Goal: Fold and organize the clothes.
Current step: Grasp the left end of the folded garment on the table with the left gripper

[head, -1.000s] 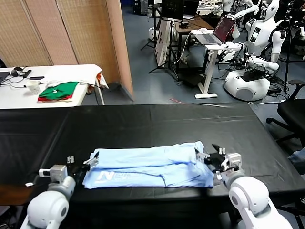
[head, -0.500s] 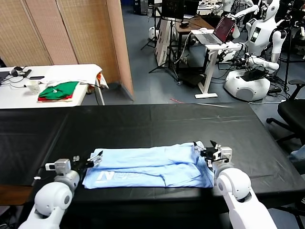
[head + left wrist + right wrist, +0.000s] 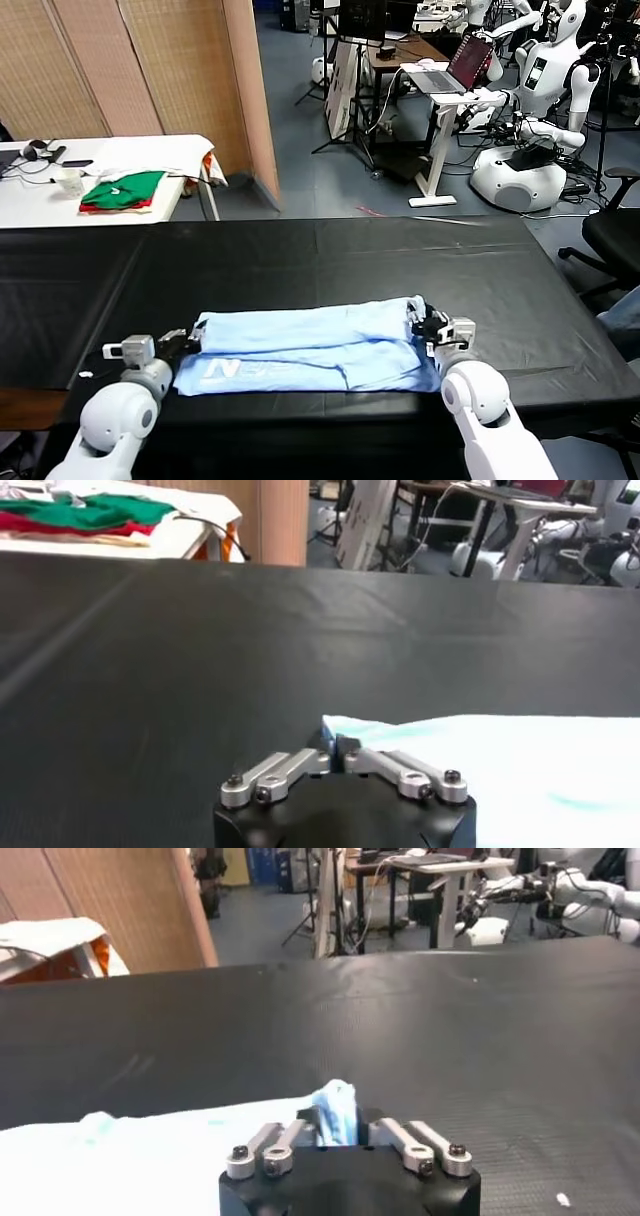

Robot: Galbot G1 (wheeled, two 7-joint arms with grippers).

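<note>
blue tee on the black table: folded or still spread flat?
Partly folded. The T-shirt lies as a long band with layered edges across the black table; left gripper and right gripper are shut on its ends.

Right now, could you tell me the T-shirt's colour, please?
Pale sky-blue T-shirt with faint white lettering; head view shows it best.

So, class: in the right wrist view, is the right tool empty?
No, the right tool is shut on a raised bunch of the blue T-shirt.
</note>
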